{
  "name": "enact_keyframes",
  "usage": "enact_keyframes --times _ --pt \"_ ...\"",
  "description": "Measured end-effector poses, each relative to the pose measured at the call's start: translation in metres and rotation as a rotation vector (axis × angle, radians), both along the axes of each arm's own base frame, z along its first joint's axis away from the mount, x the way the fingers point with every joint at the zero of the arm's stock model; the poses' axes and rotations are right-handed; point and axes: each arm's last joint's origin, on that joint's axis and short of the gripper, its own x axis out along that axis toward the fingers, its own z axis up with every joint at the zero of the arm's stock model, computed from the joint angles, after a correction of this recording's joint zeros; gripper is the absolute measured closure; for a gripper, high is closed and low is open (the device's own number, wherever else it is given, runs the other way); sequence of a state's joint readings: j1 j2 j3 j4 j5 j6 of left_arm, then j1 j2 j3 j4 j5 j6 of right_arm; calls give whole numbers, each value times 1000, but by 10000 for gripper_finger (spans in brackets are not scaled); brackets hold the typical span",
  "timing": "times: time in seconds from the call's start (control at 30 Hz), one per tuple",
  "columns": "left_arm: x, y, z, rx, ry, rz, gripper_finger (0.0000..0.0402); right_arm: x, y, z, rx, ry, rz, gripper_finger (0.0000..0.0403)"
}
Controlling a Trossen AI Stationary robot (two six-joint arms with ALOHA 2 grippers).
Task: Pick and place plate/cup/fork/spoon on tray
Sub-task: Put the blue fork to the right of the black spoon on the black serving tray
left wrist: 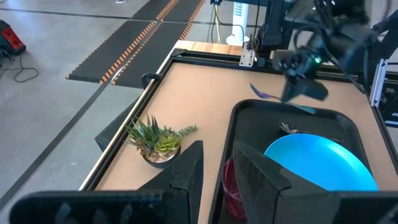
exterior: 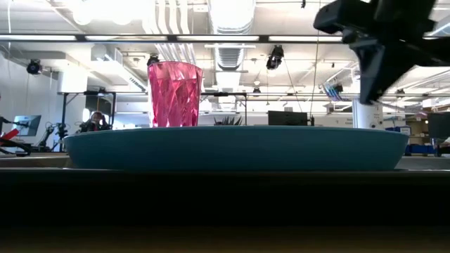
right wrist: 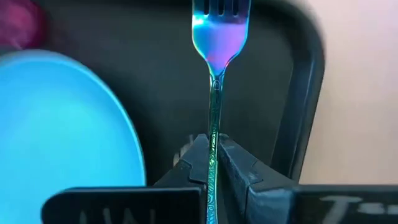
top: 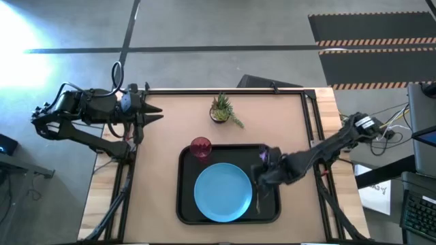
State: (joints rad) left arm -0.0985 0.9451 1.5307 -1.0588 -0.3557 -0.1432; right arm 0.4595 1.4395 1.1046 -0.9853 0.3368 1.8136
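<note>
The black tray [top: 182, 204] lies at the table's middle near side. The light-blue plate [top: 223, 192] lies flat in it, and the red cup [top: 201, 148] stands upright in its far left corner. My right gripper [top: 262, 171] is over the tray's right part, shut on the fork [right wrist: 219, 37], whose tines point toward the far edge. A small shiny thing, probably the spoon [left wrist: 287, 127], lies on the tray floor right of the plate. My left gripper [top: 155, 114] waits open at the table's far left. My right gripper pinches the fork's thin handle [right wrist: 213, 127] between its two fingers. The handle runs along the fingers and sticks out ahead of them. The tines and blue-purple head [left wrist: 264, 93] are held in the air above the tray's far right corner, clear of the tray.
A small potted green plant [top: 221, 109] stands on the table beyond the tray, near the far edge. Bare table lies left and right of the tray. A black frame rail [top: 225, 90] runs along the far edge.
</note>
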Motion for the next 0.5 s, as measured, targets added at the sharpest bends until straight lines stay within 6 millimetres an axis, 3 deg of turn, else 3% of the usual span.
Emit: enact_keyframes --times 0.13,0.5 --pt "-1 0 0 1 -1 -1 329 3 21 -15 45 13 -47 394" --pt "-5 1 -2 5 32 -1 329 2 64 -25 118 27 -123 394"
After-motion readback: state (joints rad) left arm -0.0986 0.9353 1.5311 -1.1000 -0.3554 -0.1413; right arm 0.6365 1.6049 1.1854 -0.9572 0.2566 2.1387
